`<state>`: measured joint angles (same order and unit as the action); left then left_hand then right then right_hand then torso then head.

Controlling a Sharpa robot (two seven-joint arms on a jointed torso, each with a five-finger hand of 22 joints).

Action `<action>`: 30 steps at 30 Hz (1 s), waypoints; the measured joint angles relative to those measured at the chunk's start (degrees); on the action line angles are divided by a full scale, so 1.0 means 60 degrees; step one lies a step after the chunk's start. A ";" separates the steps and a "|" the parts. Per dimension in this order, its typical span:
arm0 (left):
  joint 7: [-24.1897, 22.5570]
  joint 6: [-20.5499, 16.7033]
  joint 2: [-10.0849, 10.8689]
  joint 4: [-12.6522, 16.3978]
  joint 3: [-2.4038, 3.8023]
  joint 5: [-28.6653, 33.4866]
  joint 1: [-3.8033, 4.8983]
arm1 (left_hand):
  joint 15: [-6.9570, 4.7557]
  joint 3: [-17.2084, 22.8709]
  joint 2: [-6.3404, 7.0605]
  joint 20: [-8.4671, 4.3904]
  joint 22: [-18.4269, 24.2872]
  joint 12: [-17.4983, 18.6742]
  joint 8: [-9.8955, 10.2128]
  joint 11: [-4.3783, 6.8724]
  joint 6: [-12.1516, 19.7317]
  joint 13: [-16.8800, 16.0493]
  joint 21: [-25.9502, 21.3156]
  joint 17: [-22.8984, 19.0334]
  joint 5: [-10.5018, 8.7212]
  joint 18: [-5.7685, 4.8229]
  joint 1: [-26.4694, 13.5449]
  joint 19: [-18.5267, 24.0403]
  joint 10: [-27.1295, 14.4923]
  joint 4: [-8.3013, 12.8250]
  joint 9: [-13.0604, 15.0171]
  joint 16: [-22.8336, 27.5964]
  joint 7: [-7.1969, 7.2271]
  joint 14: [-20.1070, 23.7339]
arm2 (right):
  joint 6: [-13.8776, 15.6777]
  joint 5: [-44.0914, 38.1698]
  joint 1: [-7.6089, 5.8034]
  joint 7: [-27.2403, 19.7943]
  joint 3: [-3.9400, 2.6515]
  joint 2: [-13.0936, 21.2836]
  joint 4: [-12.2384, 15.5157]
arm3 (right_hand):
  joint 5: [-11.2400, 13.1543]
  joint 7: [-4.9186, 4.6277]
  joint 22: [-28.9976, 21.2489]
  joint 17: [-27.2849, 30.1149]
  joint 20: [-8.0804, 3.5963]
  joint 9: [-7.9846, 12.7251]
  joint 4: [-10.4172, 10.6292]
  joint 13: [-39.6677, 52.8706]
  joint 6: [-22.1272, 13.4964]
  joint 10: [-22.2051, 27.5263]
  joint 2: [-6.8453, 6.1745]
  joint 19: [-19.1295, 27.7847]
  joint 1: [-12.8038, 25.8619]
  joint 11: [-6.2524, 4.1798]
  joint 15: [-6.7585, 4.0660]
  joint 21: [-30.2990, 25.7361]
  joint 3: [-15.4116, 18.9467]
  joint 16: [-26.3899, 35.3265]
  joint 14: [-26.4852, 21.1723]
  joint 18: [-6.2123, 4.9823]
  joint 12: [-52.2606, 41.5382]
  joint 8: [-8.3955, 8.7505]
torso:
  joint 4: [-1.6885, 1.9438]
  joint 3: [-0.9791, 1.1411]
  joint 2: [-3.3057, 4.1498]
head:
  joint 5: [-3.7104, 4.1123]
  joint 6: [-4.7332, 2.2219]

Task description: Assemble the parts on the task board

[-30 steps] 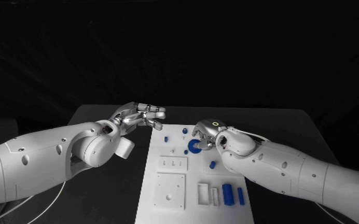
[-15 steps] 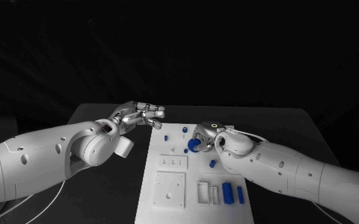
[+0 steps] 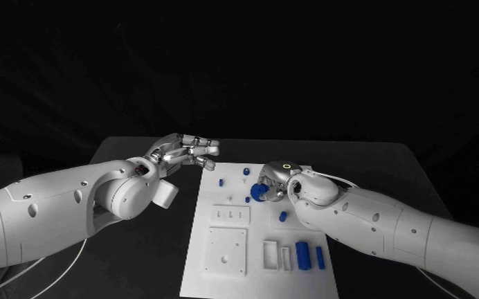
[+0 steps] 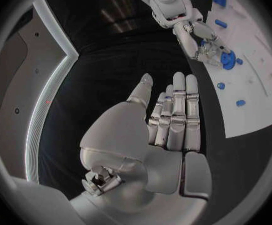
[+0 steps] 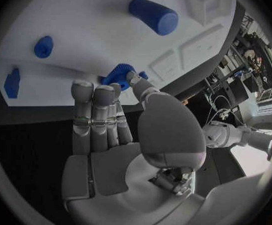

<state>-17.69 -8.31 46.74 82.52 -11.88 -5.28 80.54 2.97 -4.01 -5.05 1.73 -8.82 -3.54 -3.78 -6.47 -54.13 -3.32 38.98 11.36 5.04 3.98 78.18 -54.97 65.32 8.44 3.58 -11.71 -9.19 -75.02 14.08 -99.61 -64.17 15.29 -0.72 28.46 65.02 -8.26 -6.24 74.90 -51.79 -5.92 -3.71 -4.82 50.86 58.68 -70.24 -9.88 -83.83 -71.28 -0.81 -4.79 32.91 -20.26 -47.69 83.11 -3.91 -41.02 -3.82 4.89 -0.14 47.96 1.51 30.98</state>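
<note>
The white board (image 3: pixel 261 233) is seen lying on the black worktop (image 3: pixel 130 153), and places are given relative to it. The right robot hand (image 3: pixel 275 181) is held over the board's far half, where a blue gear (image 3: pixel 259 192) is pinched between its thumb and fingertips just above the board surface. The left robot hand (image 3: pixel 187 152) is held beside the board's far left corner, over the worktop, with fingers extended side by side and nothing grasped. A blue cylinder (image 3: pixel 302 257) and a thin blue bar (image 3: pixel 320 259) are seen at the board's near right corner. Small blue pegs (image 3: pixel 246 172) are seen standing near its far edge.
</note>
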 measured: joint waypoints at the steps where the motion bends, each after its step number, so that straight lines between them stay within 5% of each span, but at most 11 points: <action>1: 0.0000 0.0000 0.0000 -0.0001 0.0000 0.0000 -0.0001 | 0.0000 0.0000 0.0000 0.0000 0.0001 0.0000 0.0000 -0.0002 0.0002 0.0000 0.0000 0.0000 0.0000 0.0001 0.0000 0.0000 -0.0002 0.0000 0.0000 0.0000 -0.0002 0.0000 | -0.0003 0.0002 0.0000 -0.0003 -0.0001 -0.0001 -0.0005 | -0.0058 0.0000 0.0000 0.0000 0.0000 0.0000 0.0000 0.0000 0.0000 0.0000 0.0000 0.0000 0.0000 0.0000 0.0000 0.0000 0.0000 0.0000 0.0000 0.0000 0.0000 0.0000 | 0.0000 0.0000 0.0000 | 0.0005 0.0001; 9: 0.0004 0.0000 0.0000 -0.0004 -0.0001 -0.0001 -0.0003 | 0.0000 0.0000 0.0000 0.0000 0.0017 0.0000 0.0000 -0.0035 0.0034 0.0000 0.0000 0.0000 0.0000 0.0001 0.0000 0.0000 -0.0035 0.0000 0.0000 0.0000 -0.0034 0.0000 | -0.0020 0.0017 0.0000 -0.0039 -0.0008 -0.0087 -0.0094 | -0.0327 0.0001 0.0000 0.0000 0.0000 0.0002 -0.0105 -0.0011 0.0001 0.0000 0.0000 0.0000 0.0000 0.0000 0.0000 0.0000 -0.0197 0.0000 0.0000 0.0000 0.0000 0.0000 | 0.0002 0.0003 -0.0002 | 0.0012 0.0009; 18: 0.0008 0.0000 -0.0005 -0.0005 -0.0001 -0.0001 -0.0005 | 0.0000 0.0000 0.0000 0.0000 0.0026 0.0000 0.0000 -0.0035 0.0069 -0.0004 -0.0001 0.0000 0.0000 0.0001 0.0000 0.0000 -0.0035 0.0000 0.0000 0.0000 0.0001 0.0000 | 0.0019 -0.0021 0.0010 -0.0097 -0.0011 -0.0214 -0.0252 | -0.0287 0.0013 0.0000 -0.0013 0.0000 0.0029 -0.0647 -0.0030 0.0200 0.0001 -0.0049 0.0000 0.0083 0.0001 0.0000 0.0050 -0.1708 0.0000 0.0000 0.0000 0.0000 0.0049 | 0.0013 0.0003 -0.0001 | 0.0018 0.0056; 24: 0.0011 0.0000 0.0002 -0.0005 -0.0001 -0.0003 -0.0005 | 0.0000 0.0000 0.0000 0.0000 0.0025 0.0000 0.0000 -0.0035 0.0069 -0.0007 -0.0001 0.0001 0.0000 0.0001 0.0000 0.0000 -0.0035 0.0000 0.0000 0.0000 0.0001 0.0000 | 0.0112 -0.0094 0.0016 -0.0134 -0.0002 -0.0235 -0.0325 | 0.0210 0.0112 0.0000 -0.0048 0.0000 0.0023 -0.0740 -0.0019 0.0438 -0.0001 0.0014 0.0000 0.0146 0.0002 0.0000 0.0157 -0.1820 0.0000 0.0000 0.0000 0.0000 0.0082 | 0.0002 0.0003 -0.0001 | 0.0011 0.0086; 30: 0.0015 0.0000 0.0002 -0.0005 -0.0001 -0.0006 -0.0005 | 0.0000 0.0000 0.0000 0.0000 0.0025 0.0000 0.0000 -0.0035 0.0069 -0.0007 -0.0001 0.0001 0.0000 0.0001 0.0000 0.0000 -0.0035 0.0000 0.0000 0.0000 0.0001 0.0000 | 0.0185 -0.0168 0.0028 -0.0138 0.0007 -0.0239 -0.0339 | 0.0268 0.0148 0.0000 -0.0082 0.0000 0.0012 -0.0739 -0.0006 0.0614 0.0026 0.0039 0.0000 0.0196 -0.0026 0.0000 0.0214 -0.1819 0.0000 0.0000 0.0000 0.0000 0.0102 | -0.0004 0.0003 -0.0006 | 0.0006 0.0090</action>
<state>-17.61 -8.31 46.75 82.49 -11.89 -5.32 80.51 2.97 -4.01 -5.05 1.73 -8.68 -3.54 -3.78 -6.68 -53.72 -3.36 38.98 11.36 5.04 3.99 78.18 -54.97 65.11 8.44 3.58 -11.71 -9.19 -75.02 15.19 -100.62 -64.00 14.46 -0.68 27.03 62.99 -6.65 -5.35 74.90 -52.28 -5.92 -3.63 -9.26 50.82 62.36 -70.08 -9.65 -83.83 -70.11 -0.96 -4.79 34.19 -31.17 -47.69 83.11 -3.91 -41.02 -3.20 4.87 -0.13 47.92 1.54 31.51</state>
